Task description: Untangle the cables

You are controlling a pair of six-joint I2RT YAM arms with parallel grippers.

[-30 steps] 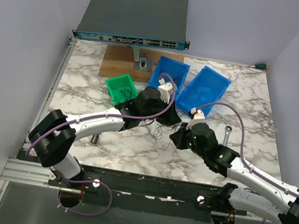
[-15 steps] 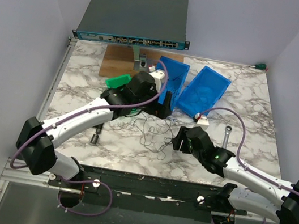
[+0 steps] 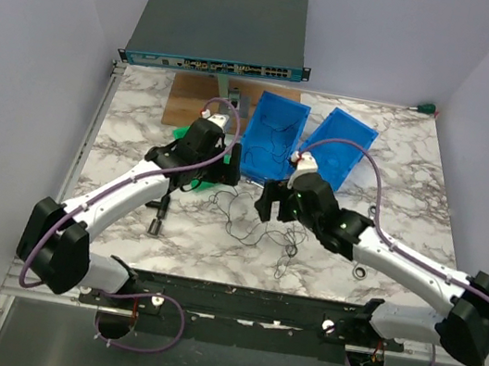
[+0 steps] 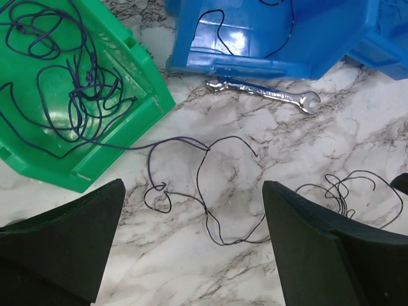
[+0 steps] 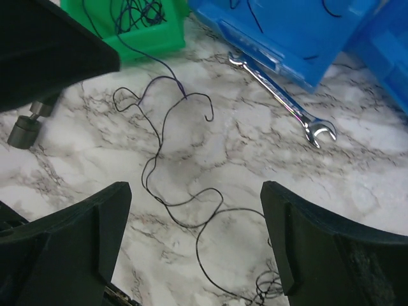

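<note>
Cables (image 4: 210, 191), hair-thin blue and dark wires: loose loops on marble desk (image 4: 191, 274), one strand trailing into green plastic bin (image 4: 44, 169); bin's tangle clear only in left wrist view. Left end effector (image 4: 193, 185), right end effector (image 5: 195, 186): both spread wide, empty.

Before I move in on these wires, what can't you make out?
- Top view: loose thin dark wires are too fine to tell crossings from knots.
- Left wrist view: green plastic bin is cut off by the frame edges, so its wire bundle is partly unseen.
- Right wrist view: wire clump runs off the bottom edge.
</note>
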